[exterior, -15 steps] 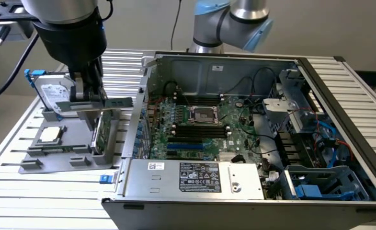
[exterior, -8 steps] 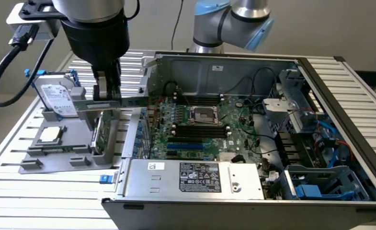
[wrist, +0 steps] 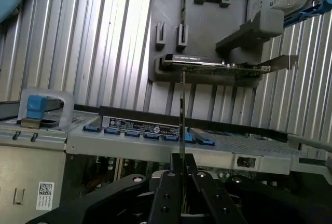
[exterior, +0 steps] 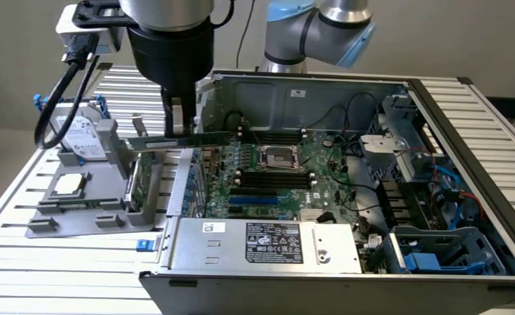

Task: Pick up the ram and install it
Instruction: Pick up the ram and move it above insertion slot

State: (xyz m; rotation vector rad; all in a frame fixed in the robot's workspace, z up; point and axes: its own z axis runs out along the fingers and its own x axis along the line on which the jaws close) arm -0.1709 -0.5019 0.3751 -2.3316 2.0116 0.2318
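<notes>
The pincer (exterior: pixel 180 130) was clamped on the ram (exterior: pixel 206 138), holding it level above the slatted worktop (exterior: pixel 56 259), between the grey parts tray (exterior: pixel 73 220) and the open computer case (exterior: pixel 327 88).

A slatted metal table (exterior: pixel 65 259) carries a flat grey parts holder (exterior: pixel 73 220) at the exterior view's left and, just beside it, an open computer case (exterior: pixel 309 98).

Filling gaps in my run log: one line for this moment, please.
gripper: shut on ram | ram: held level above edge of case | install: not done
</notes>
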